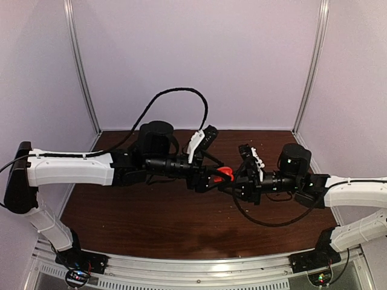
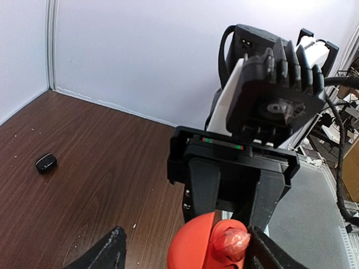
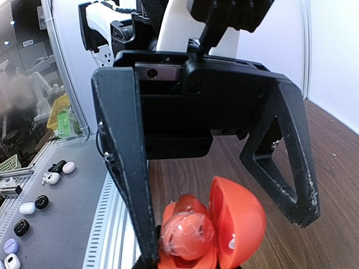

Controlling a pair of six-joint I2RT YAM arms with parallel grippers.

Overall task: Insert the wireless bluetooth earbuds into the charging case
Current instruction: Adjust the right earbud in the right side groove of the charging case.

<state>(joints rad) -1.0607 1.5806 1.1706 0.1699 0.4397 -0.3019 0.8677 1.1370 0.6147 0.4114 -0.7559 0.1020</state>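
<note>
The right gripper held the open case (image 3: 235, 221), the left gripper, opening, was at the red earbud (image 3: 188, 235), and the black earbud (image 2: 46, 163) remained on the table (image 2: 106, 168).

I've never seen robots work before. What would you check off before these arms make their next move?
1. Charging case lid open: ok, the red shell is hinged wide apart.
2. Case gripped firmly: ok, the right gripper has a finger on either side of it, holding it above the table.
3. Red earbud lined up with the case: ok, it sits right at the open shell.
4. Red earbud fully seated in its socket: cannot tell, the wrist views don't show the fit.
5. Left gripper released from the red earbud: ok, its fingers are wide apart.
6. Black earbud in the case: not ok, it lies on the table.
</note>
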